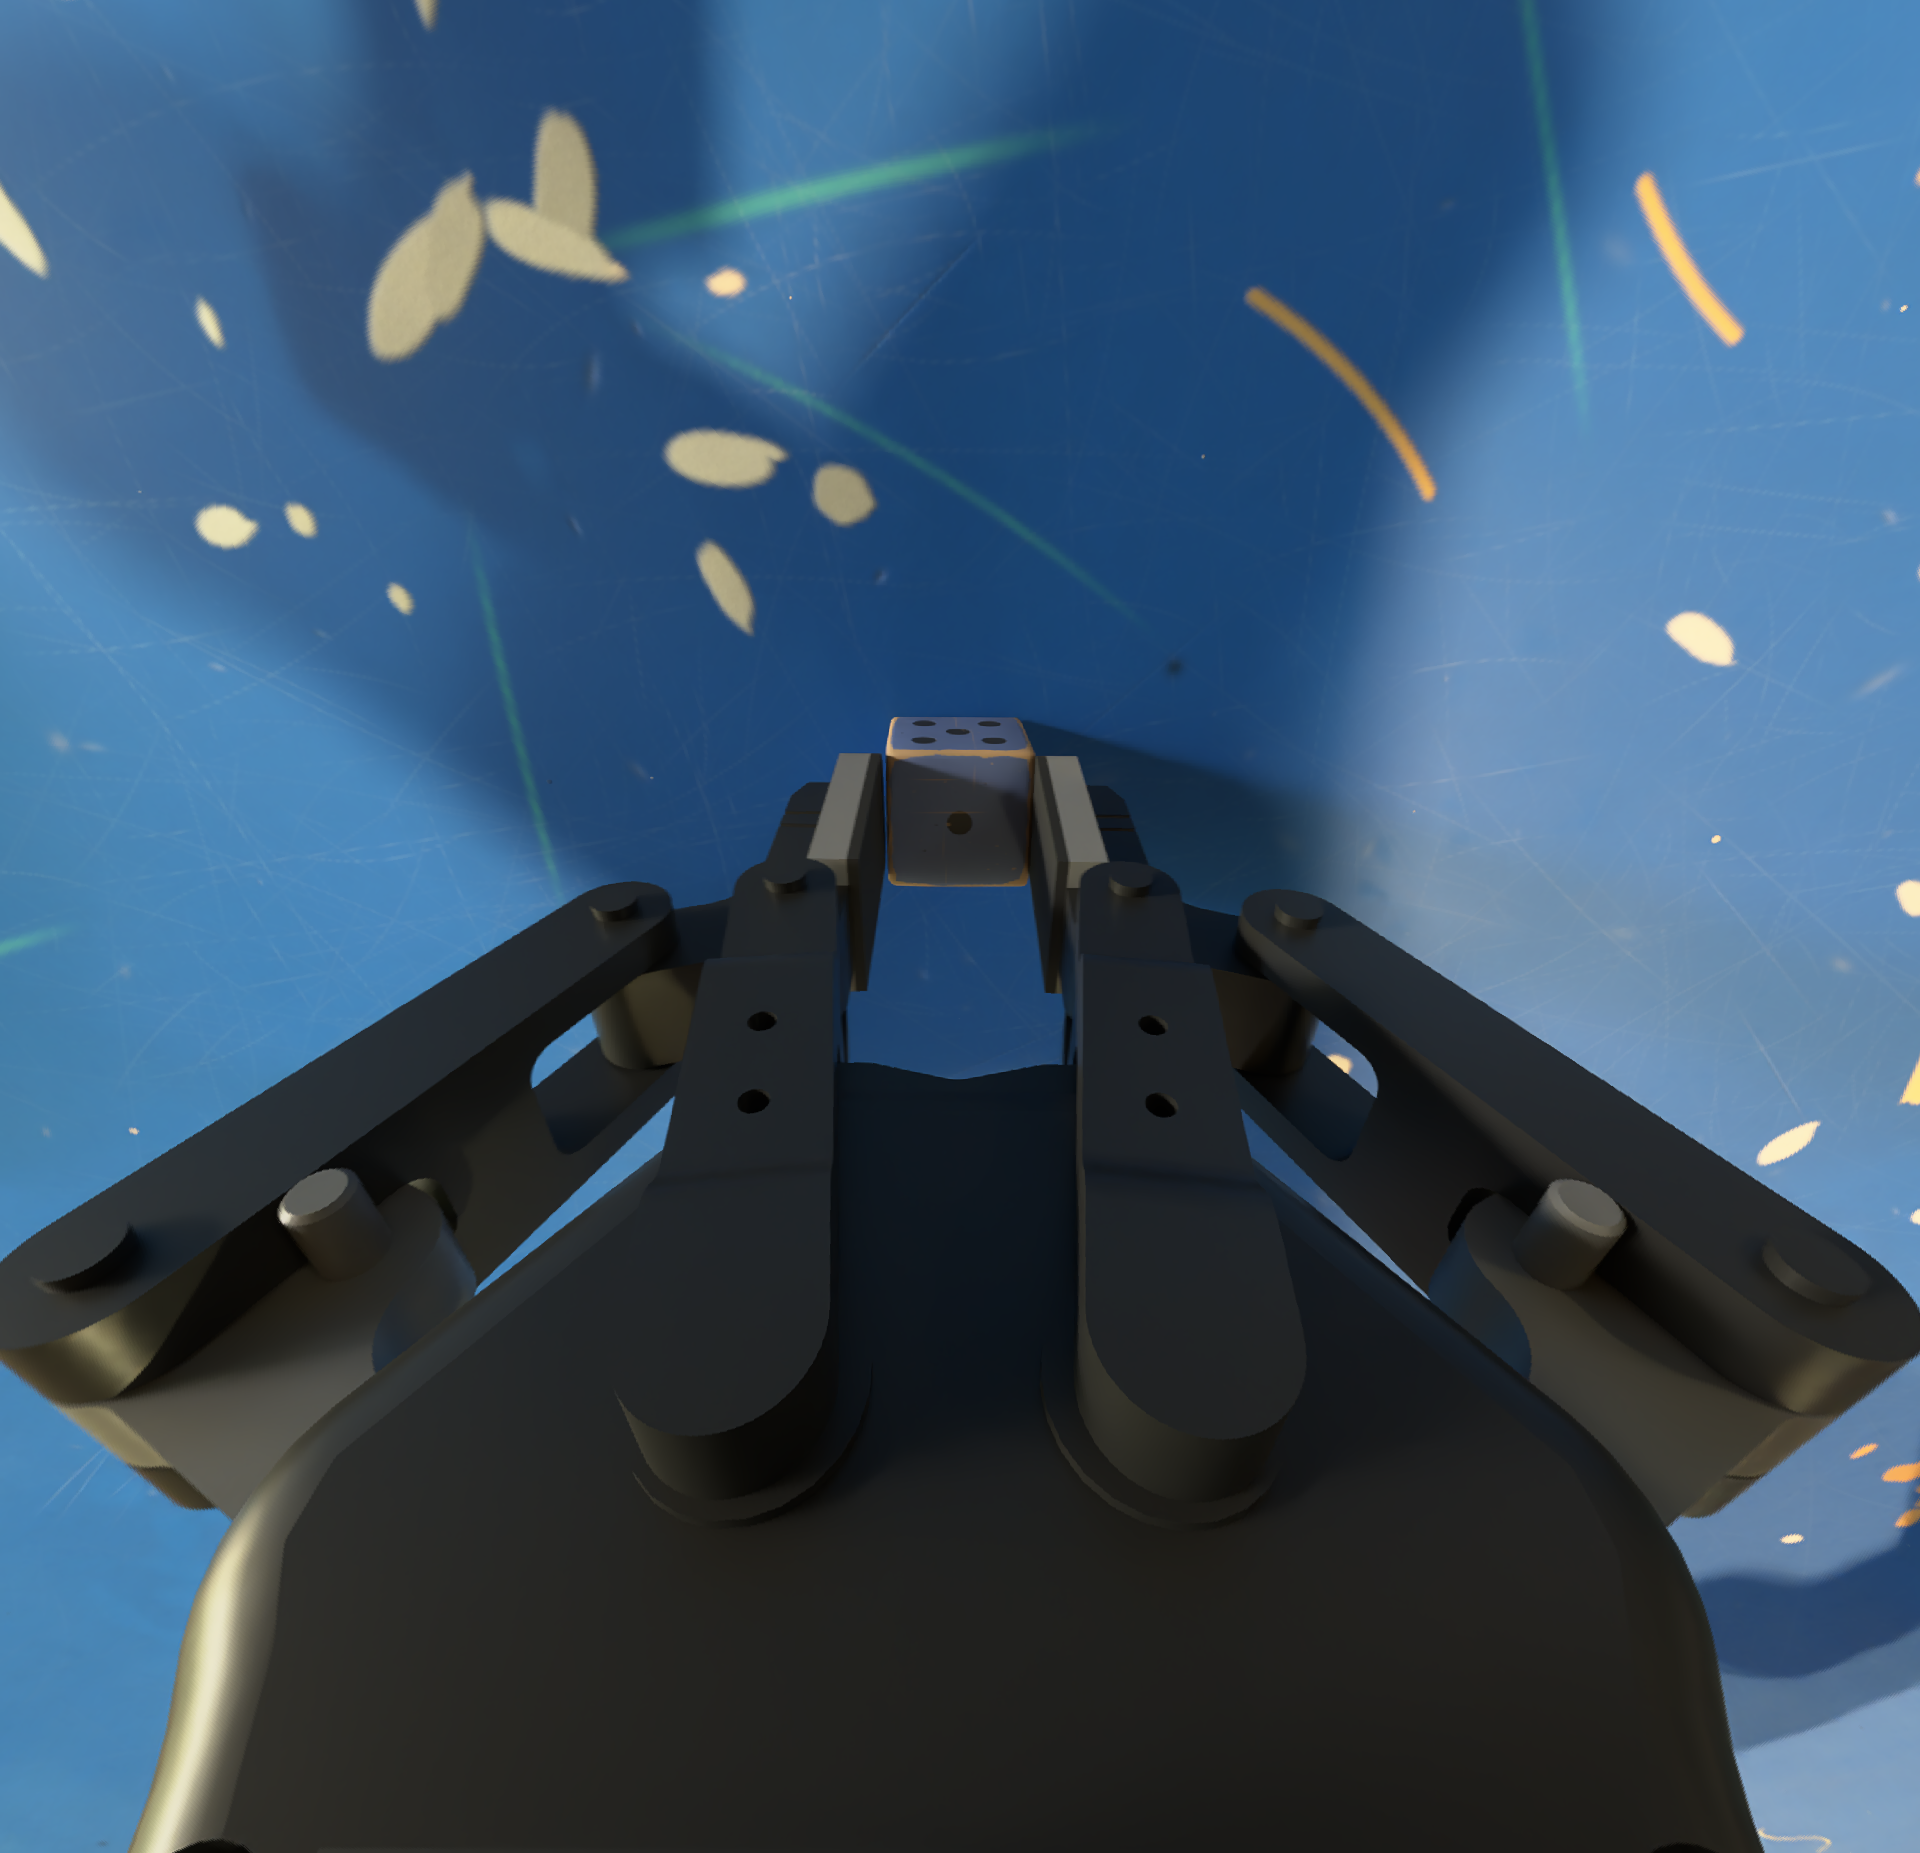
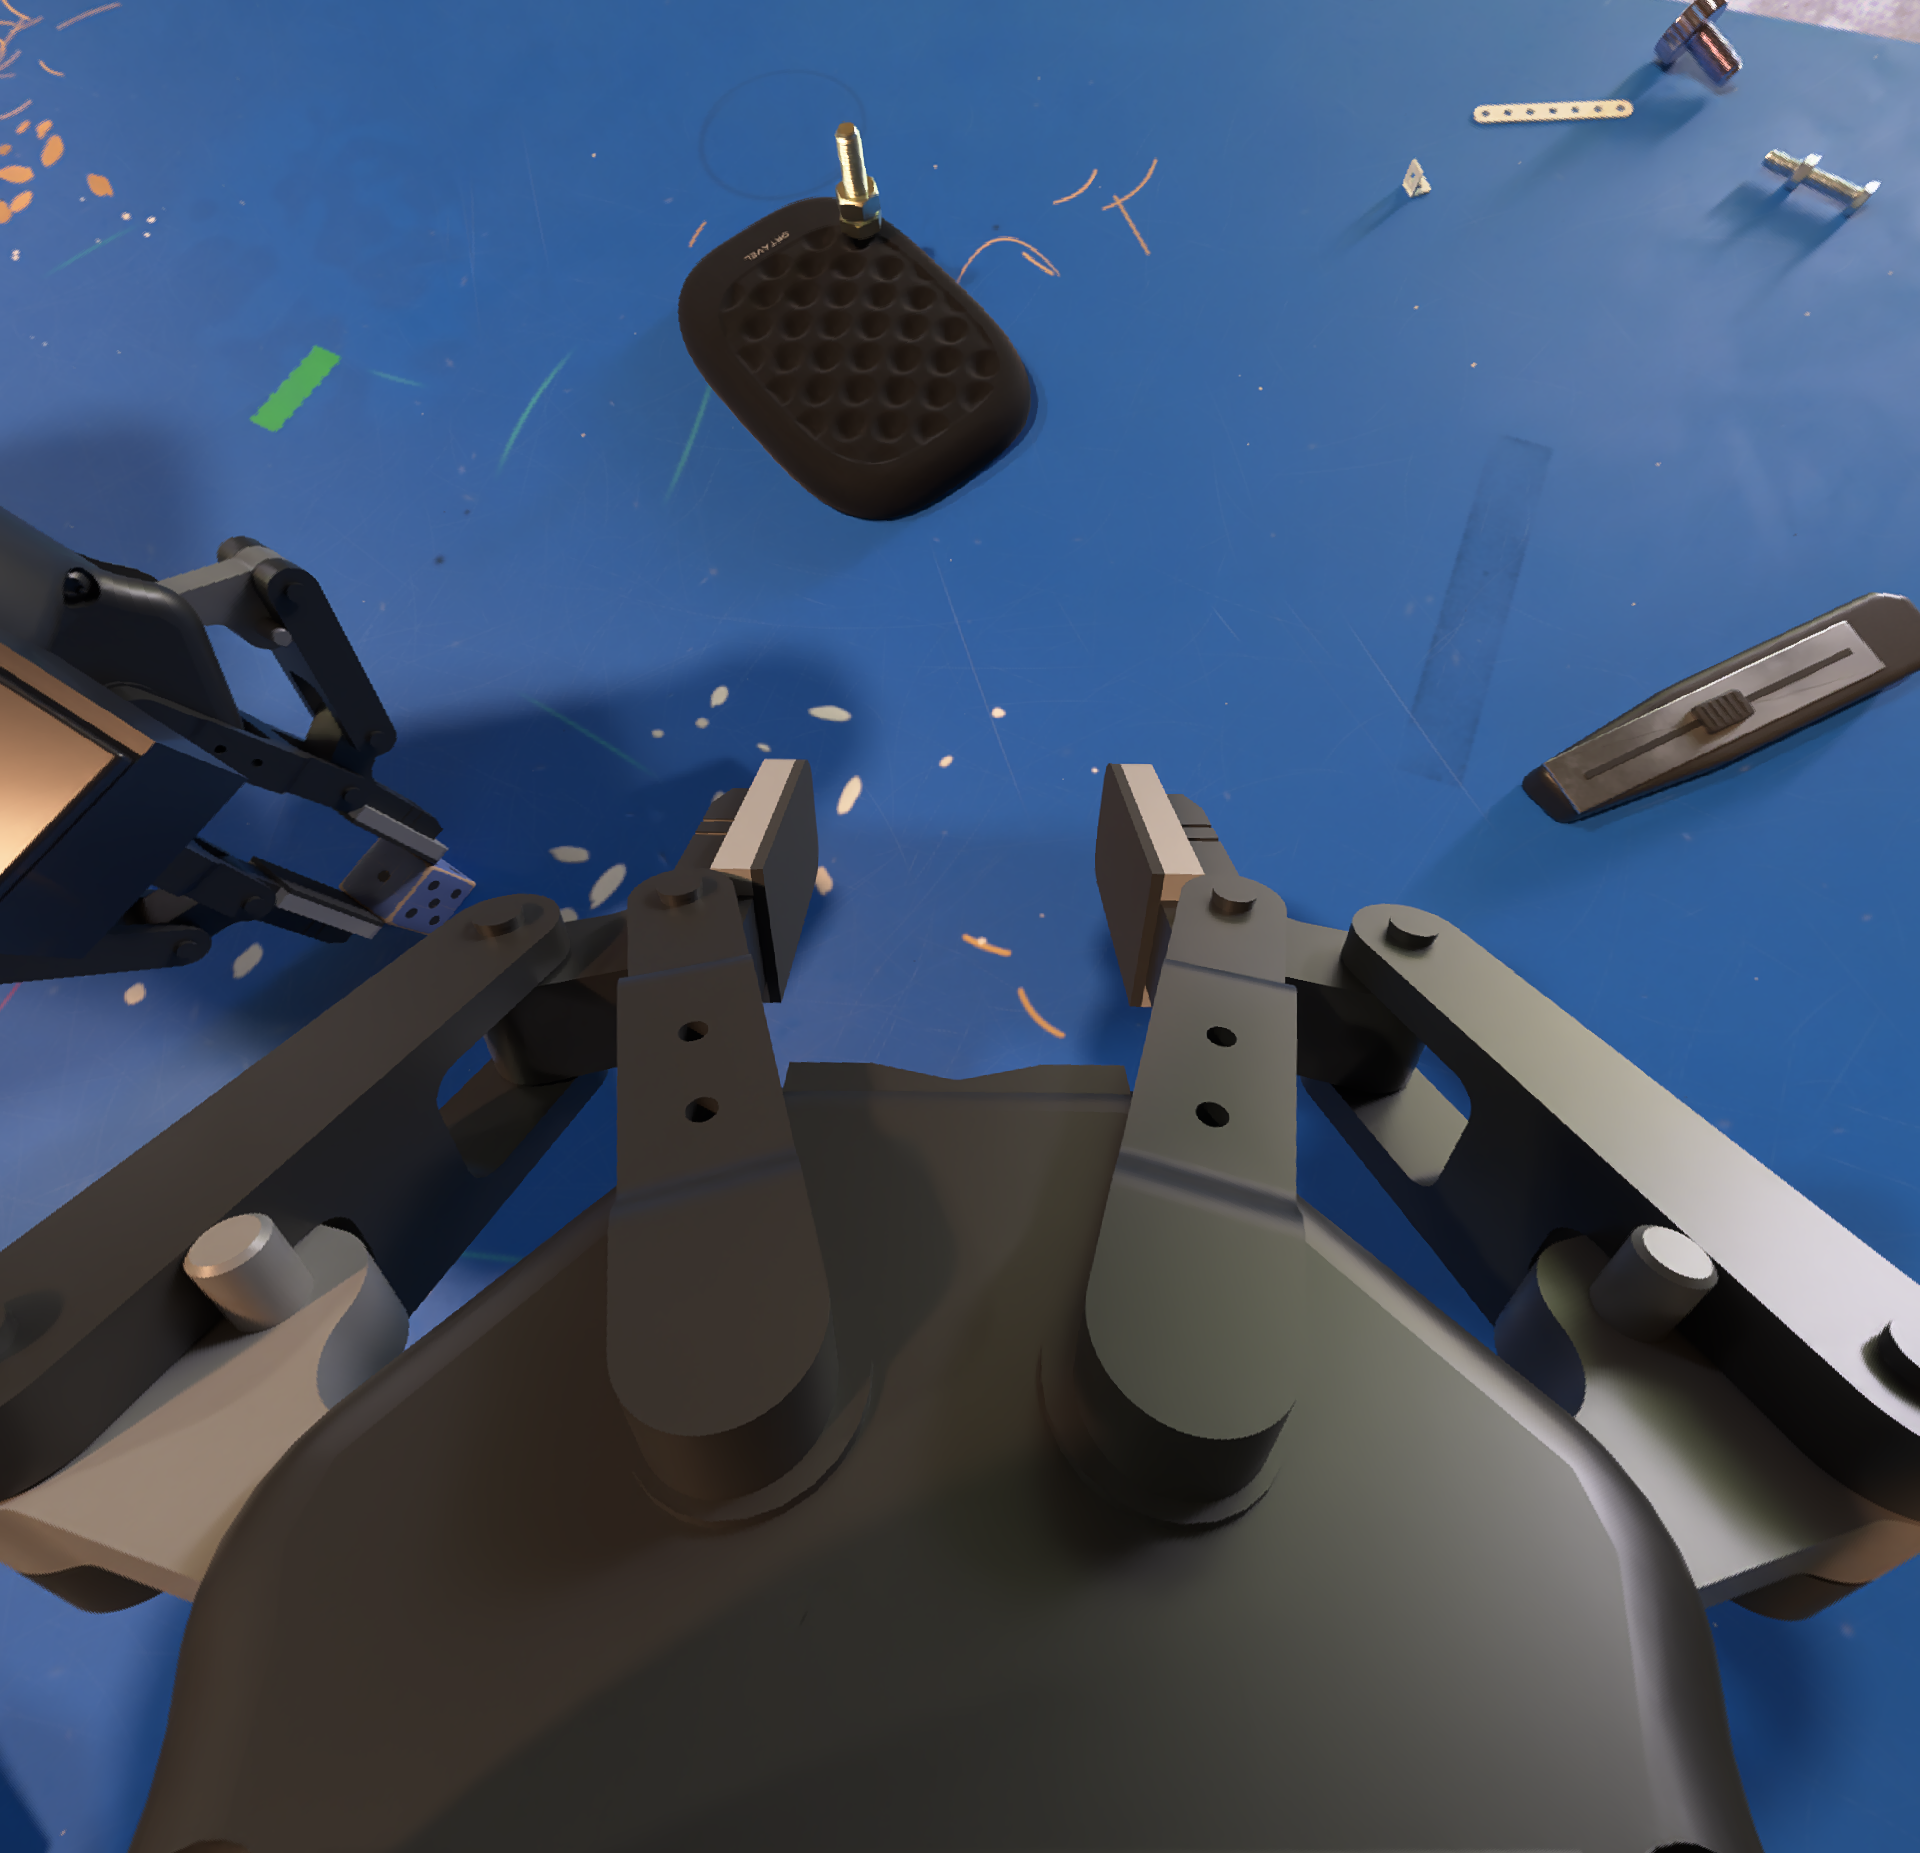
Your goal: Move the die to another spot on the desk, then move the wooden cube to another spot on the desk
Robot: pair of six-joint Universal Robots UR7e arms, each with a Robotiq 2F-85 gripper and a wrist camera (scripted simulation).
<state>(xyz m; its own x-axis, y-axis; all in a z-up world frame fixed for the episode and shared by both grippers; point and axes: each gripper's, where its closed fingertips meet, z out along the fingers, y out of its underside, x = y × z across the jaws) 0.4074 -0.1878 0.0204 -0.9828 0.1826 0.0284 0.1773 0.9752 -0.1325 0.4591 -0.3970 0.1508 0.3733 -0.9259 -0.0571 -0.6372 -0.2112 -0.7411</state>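
Note:
A small white die [image 1: 958, 811] with dark pips sits between the pads of my left gripper [image 1: 958, 816], which is shut on it over the blue desk [image 1: 1351, 868]. The same die [image 2: 431, 897] and left gripper [image 2: 400, 884] show at the left edge of the right wrist view, held close to the desk surface. My right gripper [image 2: 956, 847] is open and empty above the desk, to the right of the left gripper. No wooden cube is in view.
A black dimpled pad [image 2: 857, 359] lies ahead with a brass bolt [image 2: 854, 177] standing at its far end. A dark slider tool [image 2: 1725, 707] lies right. A perforated strip [image 2: 1553, 112], metal fittings [image 2: 1699, 42] and a small pyramid [image 2: 1414, 180] lie far right.

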